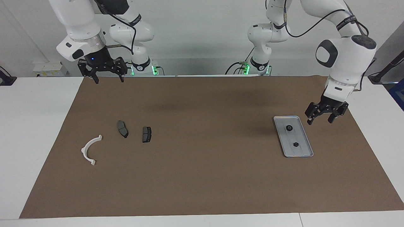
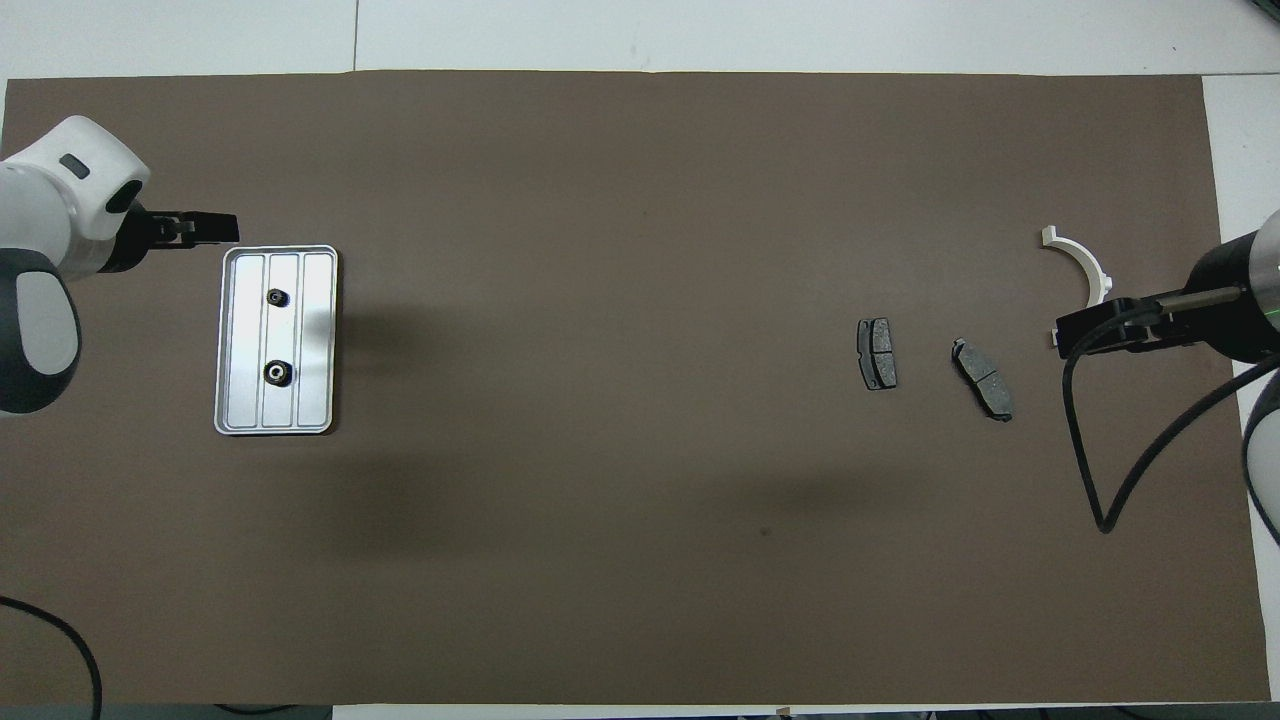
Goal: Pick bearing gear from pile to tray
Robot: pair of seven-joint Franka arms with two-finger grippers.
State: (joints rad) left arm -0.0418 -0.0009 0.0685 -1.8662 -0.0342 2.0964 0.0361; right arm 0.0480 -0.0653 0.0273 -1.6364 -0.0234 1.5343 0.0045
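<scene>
Left end effector [image 1: 326, 116] is up in the air, fingers spread wide and holding nothing, over the brown mat [image 1: 202, 176] just off the tray's corner toward the left arm's end of the surface. Right below and beside it lies the tray [image 1: 307, 148], flat on the mat, with two small black bearing gears [image 1: 288, 128] resting on its ribbed floor, spaced apart along its length. Well away, toward the right arm's end, the right end effector [image 1: 109, 77] waits raised, fingers wide apart and empty. Out on the mat from it sit two dark brake pads [image 1: 122, 129] side by side, and a white plastic arc [image 1: 89, 150] near them.
</scene>
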